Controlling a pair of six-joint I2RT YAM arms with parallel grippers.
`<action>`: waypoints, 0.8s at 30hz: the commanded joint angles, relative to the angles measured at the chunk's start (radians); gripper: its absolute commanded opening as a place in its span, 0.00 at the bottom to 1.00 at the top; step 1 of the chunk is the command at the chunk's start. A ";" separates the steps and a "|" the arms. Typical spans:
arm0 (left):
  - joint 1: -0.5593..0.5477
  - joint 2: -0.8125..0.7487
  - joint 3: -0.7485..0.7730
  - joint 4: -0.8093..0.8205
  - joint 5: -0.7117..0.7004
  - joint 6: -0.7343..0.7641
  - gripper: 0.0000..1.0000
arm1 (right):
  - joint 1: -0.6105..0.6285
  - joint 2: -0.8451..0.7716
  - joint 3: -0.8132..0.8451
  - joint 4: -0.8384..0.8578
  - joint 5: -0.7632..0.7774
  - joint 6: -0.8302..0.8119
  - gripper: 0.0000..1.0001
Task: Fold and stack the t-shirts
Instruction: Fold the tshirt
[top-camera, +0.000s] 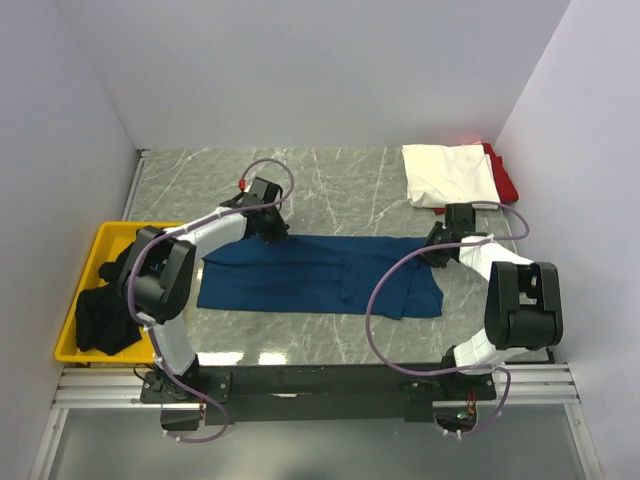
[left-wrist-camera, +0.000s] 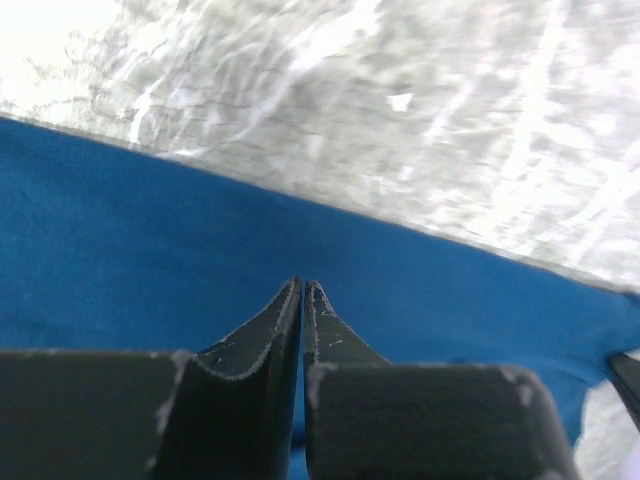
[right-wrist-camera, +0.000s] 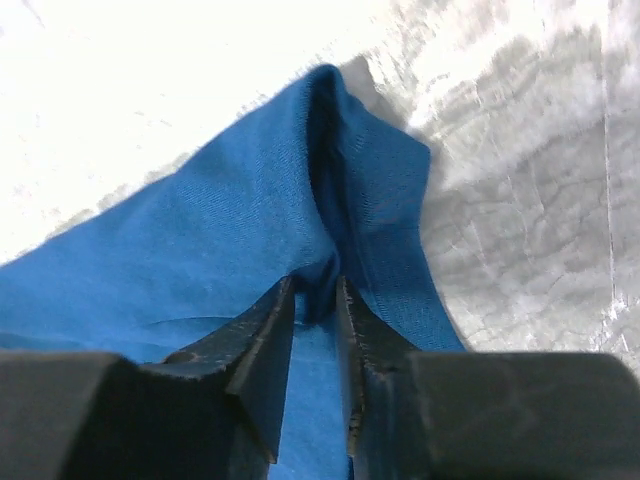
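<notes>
**Q:** Where is the shirt you are working on?

**A:** The navy-blue t-shirt (top-camera: 320, 275) lies flat in the middle of the table (top-camera: 360, 190) as a long band. Its long axis runs left to right, parallel to the edge where your arms are bolted.

**Q:** How do your two pincers stand on it?

**A:** Both are at the far long edge. The left gripper (left-wrist-camera: 302, 285) is partway in from the left end. Its fingers are pressed almost together, with blue cloth showing in the sliver between them, but it is empty, just above the flat cloth. The right gripper (right-wrist-camera: 315, 285) is at the far right corner, and its fingers are opening around a raised ridge of blue cloth bunched between them.

**Q:** Which way does the cloth lie from those pincers?

**A:** The whole body of the shirt spreads from both pincers toward you, that is, toward the arm bases. In my judgement, the next fold goes across the short axis, so both hands need to carry the far edge toward the near edge together. If one hand leads, the band is likely to skew.

**Q:** And the other shirts?

**A:** A folded white t-shirt (top-camera: 450, 172) rests on a red t-shirt (top-camera: 506, 182) at the far right corner of the table, nearer your right arm. The black t-shirts (top-camera: 105, 300) are heaped in a yellow bin (top-camera: 75, 300) at the left, beside your left arm
</notes>
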 joint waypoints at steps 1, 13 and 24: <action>0.002 -0.123 0.011 0.010 0.008 0.035 0.11 | -0.001 -0.010 0.037 -0.003 0.014 -0.011 0.33; -0.074 -0.347 -0.199 -0.007 -0.044 0.046 0.11 | 0.117 -0.272 -0.012 -0.082 0.144 -0.008 0.37; -0.143 -0.427 -0.386 0.002 -0.142 0.020 0.09 | 0.283 -0.042 0.080 -0.041 0.194 0.042 0.38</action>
